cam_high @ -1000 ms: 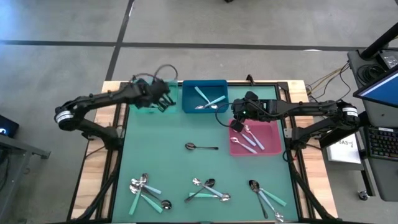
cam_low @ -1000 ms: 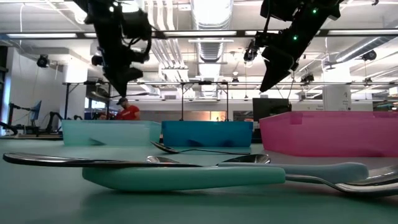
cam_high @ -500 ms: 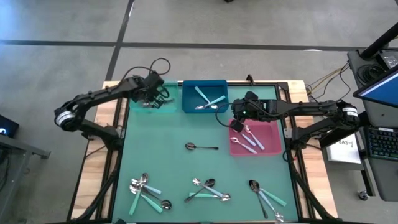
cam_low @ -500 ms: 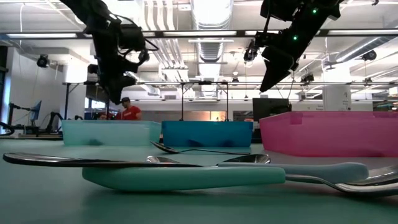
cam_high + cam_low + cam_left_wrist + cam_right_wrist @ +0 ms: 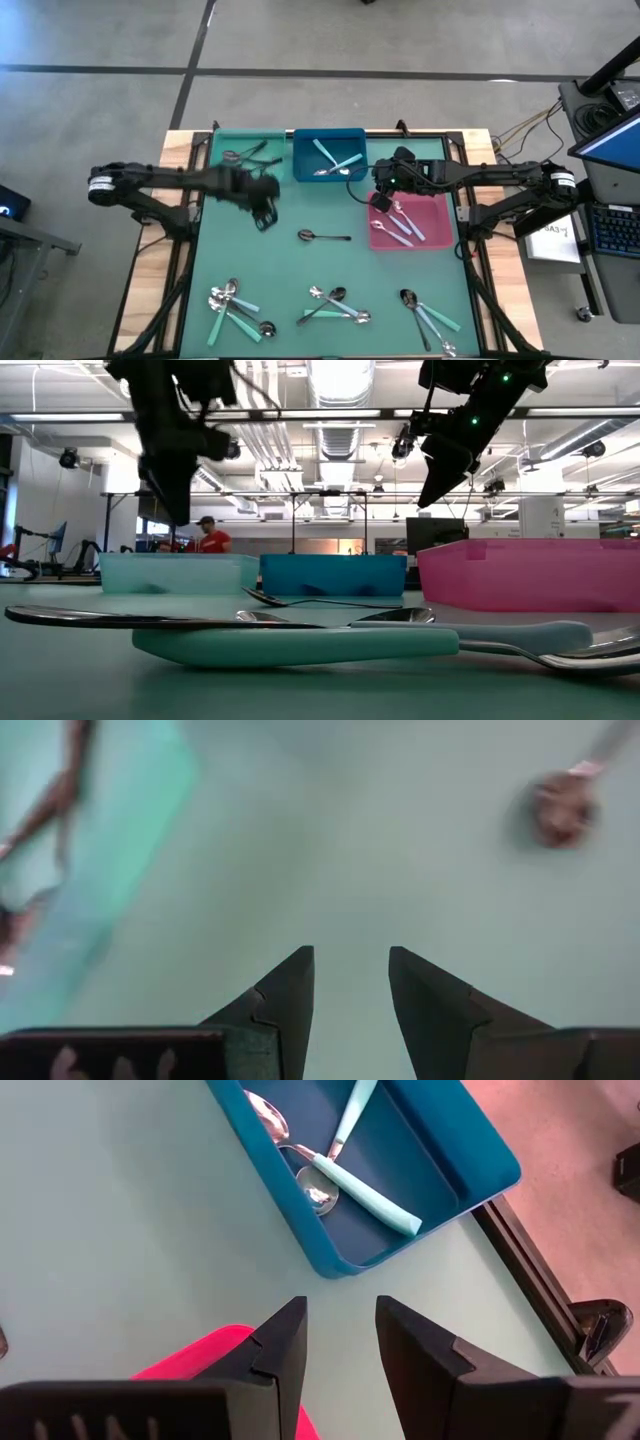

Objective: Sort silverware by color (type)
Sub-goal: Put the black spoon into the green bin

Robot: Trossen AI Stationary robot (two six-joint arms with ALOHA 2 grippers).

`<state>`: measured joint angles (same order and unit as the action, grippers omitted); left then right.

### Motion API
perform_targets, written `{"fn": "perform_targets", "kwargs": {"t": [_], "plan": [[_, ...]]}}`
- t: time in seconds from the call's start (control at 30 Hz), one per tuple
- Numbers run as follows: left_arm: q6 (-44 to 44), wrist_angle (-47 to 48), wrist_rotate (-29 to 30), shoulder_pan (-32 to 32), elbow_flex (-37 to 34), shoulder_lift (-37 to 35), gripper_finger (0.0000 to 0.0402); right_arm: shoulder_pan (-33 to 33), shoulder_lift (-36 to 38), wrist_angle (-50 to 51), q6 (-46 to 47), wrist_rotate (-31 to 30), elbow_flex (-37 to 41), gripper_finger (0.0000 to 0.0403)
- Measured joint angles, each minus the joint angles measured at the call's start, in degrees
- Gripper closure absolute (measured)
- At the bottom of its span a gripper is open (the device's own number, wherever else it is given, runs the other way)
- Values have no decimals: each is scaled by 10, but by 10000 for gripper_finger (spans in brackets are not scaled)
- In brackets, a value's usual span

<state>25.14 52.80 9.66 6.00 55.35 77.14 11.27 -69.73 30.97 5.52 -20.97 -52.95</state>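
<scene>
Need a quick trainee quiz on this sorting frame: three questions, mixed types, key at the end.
1. True or false: the blue bin holds turquoise-handled spoons.
2. Multiple choice: the left gripper, over the mat near the lone dark spoon, has its jaws: A) shut on a spoon; B) open and empty; C) out of sight in every view.
3. Count: how many heaps of unsorted spoons lie along the table's near edge?

Key: 1 true; 2 B; 3 three.
</scene>
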Motion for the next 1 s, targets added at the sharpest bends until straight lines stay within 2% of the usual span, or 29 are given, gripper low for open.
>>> {"fn": "perform_targets", "kwargs": {"t": [0.1,0.2,0.33,0.43,0.53,0.73,1.0], "plan": [[87,19,35,-93,0,-1,285,0,0,0,0,0,0,291],[186,39,41,-170,0,0,285,0,0,0,0,0,0,291],[333,74,21,-249,0,8,285,0,0,0,0,0,0,291],[390,82,-2,-307,0,18,285,0,0,0,0,0,0,291],[389,71,-7,-368,0,31,285,0,0,0,0,0,0,291],[323,9,-8,-477,0,61,285,0,0,0,0,0,0,291],[295,-127,-9,-564,0,106,285,0,0,0,0,0,0,291]]}}
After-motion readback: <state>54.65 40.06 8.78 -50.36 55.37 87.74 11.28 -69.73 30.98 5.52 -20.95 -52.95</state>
